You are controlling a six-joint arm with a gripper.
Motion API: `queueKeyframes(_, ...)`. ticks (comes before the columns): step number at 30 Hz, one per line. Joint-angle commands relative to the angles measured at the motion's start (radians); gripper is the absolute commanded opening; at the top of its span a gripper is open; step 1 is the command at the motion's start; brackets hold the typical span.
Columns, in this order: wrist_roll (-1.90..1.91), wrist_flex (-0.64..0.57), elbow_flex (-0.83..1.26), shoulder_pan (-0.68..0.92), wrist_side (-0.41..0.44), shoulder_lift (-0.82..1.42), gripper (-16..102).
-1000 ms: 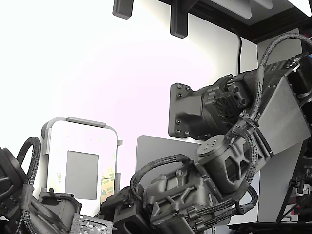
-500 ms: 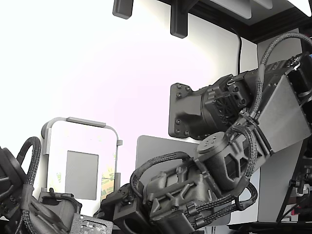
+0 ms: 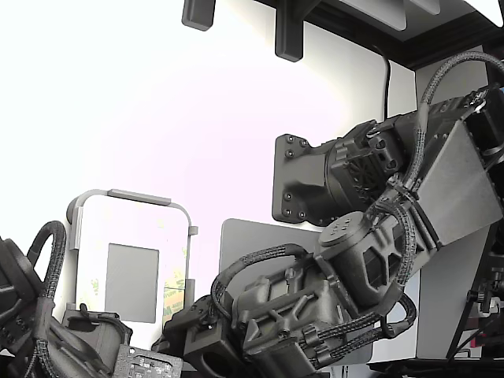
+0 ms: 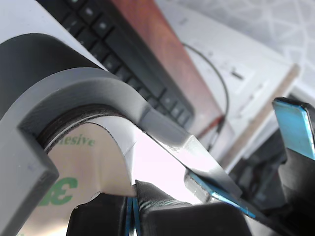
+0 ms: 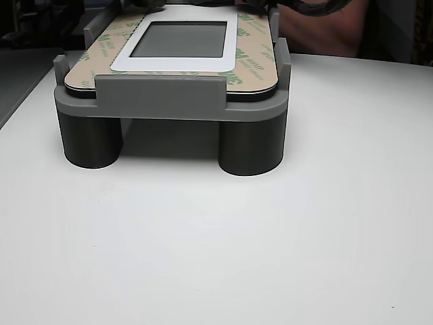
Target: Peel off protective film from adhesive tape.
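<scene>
The protective film point(image 5: 254, 64), a pale-yellow liner with green lettering, lay flat around the border of a panel seated in a grey fixture point(image 5: 161, 101) on a white table point(image 5: 270, 257). In the other view its long side strips ran from six toward twelve o'clock, with a short strip point(image 5: 169, 73) crossing the near edge.

It looked thin, papery and light, likely to curl or tear if pulled sharply. A lifted corner seemed the best place to take hold, peeling low along the strip's length.

In the wrist view a curl of film point(image 4: 93, 162) rose beside the fixture's rounded corner, and the gripper point(image 4: 134, 204) appeared pinched closed on its edge. The adhesive tape beneath could not be told apart.
</scene>
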Motion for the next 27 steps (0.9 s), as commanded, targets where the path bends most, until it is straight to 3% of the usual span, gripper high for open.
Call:
queueKeyframes(1, -0.003, 0.011, -0.035, -0.015, -0.002, 0.028, -10)
queueKeyframes(27, -0.008, 0.061, -0.054, -0.017, 0.008, 0.041, -10)
